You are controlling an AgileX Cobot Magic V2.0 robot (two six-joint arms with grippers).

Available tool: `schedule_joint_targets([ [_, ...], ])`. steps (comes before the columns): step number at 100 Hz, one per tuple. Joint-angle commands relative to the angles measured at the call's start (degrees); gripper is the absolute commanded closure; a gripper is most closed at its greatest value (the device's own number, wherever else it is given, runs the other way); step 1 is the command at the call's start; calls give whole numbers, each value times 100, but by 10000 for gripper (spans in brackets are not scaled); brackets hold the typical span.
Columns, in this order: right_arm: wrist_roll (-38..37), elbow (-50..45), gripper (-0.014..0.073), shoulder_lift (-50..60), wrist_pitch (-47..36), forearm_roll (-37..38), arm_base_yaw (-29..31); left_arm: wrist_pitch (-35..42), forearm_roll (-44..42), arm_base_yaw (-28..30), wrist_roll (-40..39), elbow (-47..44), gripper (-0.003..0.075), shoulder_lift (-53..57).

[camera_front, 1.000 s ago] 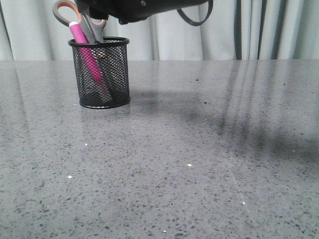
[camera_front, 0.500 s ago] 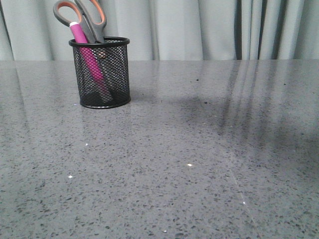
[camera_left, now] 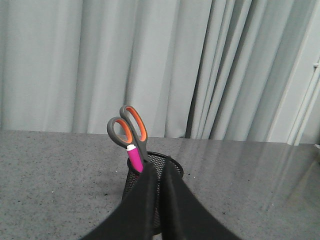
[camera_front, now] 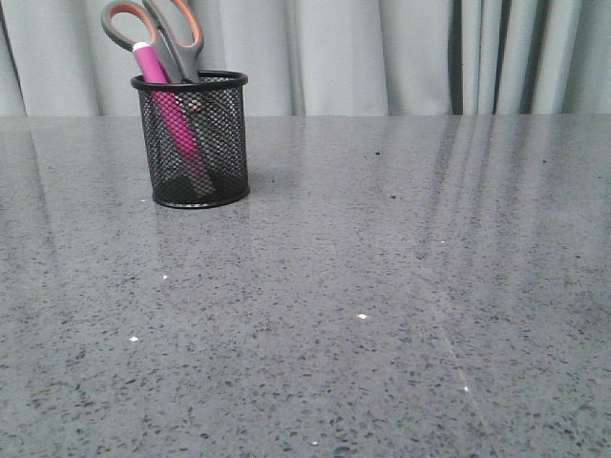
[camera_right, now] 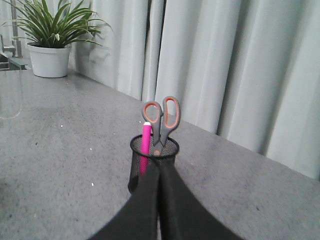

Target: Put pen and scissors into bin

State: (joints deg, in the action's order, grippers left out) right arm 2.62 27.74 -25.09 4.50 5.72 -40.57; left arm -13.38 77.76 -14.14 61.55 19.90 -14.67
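Observation:
The black mesh bin point(camera_front: 194, 143) stands on the grey table at the back left. The pink pen point(camera_front: 153, 69) and the grey-and-orange scissors point(camera_front: 172, 33) stand upright inside it, handles and tip above the rim. Neither gripper shows in the front view. In the left wrist view the left gripper point(camera_left: 158, 163) is shut and empty, in front of the bin point(camera_left: 176, 166), scissors point(camera_left: 131, 130) and pen point(camera_left: 134, 159). The right gripper point(camera_right: 159, 166) is likewise shut and empty, short of the bin point(camera_right: 136, 167), scissors point(camera_right: 162, 117) and pen point(camera_right: 146, 142).
Grey curtains point(camera_front: 382, 57) hang behind the speckled table point(camera_front: 363, 315). A potted plant point(camera_right: 50, 45) stands at the table's far corner in the right wrist view.
A black arm that hung over the bin one second ago has left the front view, and its shadow on the table has faded. Bin, pen and scissors have not moved.

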Motion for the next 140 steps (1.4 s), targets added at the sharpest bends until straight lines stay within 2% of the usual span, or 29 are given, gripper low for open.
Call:
schedule_joint_targets([
  [1, 17, -210, 662, 1028, 524, 88, 5, -9, 175, 15, -61, 144, 742, -75],
  [16, -54, -466, 662, 2673, 1578, 88, 5, -115, 175, 15, -61, 144, 742, -75],
  [24, -201, -401, 661, 2574, 2114, 133, 16, -157, 175, 15, -61, 144, 742, -75],
  [38, -201, -401, 662, 2144, 1774, 87, 63, -491, 199, 4, -61, 138, 742, -75],
  [51, -201, -401, 662, 1951, 1422, 87, 63, -491, 199, 3, -61, 138, 742, -75],
  [122, -201, -401, 662, 1941, 1412, 87, 63, -448, 199, 3, -47, 78, 742, -75],
  [140, -201, -401, 662, 1941, 1412, 87, 63, -243, -106, 14, 45, -108, 742, -1],
])
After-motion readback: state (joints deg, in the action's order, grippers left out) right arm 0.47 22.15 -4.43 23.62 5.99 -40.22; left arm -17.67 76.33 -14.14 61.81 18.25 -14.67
